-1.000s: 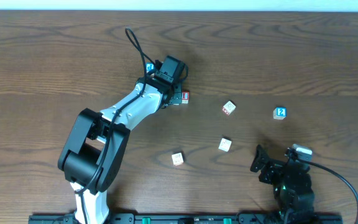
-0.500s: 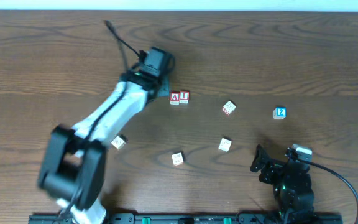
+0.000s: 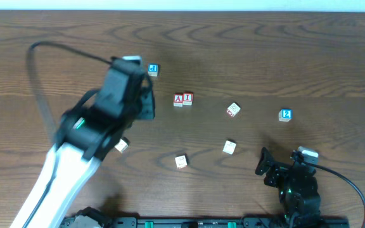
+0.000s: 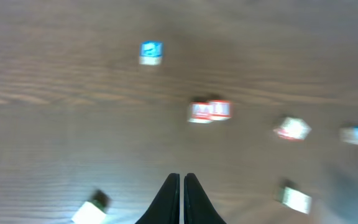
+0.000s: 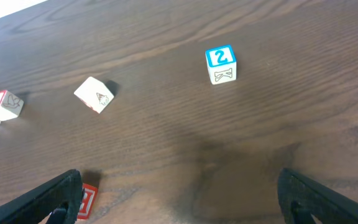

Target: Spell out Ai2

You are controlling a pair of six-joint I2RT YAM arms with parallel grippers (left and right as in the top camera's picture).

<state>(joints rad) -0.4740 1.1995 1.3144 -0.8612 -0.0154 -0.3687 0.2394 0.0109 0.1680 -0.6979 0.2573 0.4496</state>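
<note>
Red-lettered wooden A and I cubes point(image 3: 183, 99) sat touching; the blue-lettered wooden 2 cube point(image 3: 285, 114) lay well apart, a tilted white cube point(image 3: 233, 110) between them. The left gripper point(image 4: 182, 186) had its jaws together, the right gripper point(image 5: 188, 196) had them wide apart.

Left red block point(image 3: 179, 99) reads A, right red block point(image 3: 188, 98) I, blue block point(image 5: 221, 64) 2.

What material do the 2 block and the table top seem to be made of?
2 block: probably painted wood, maybe plastic; pale matte faces, blue printed frame, softly rounded edges. Table: wood or wood-look laminate; dark brown, visible grain, slight sheen.
</note>
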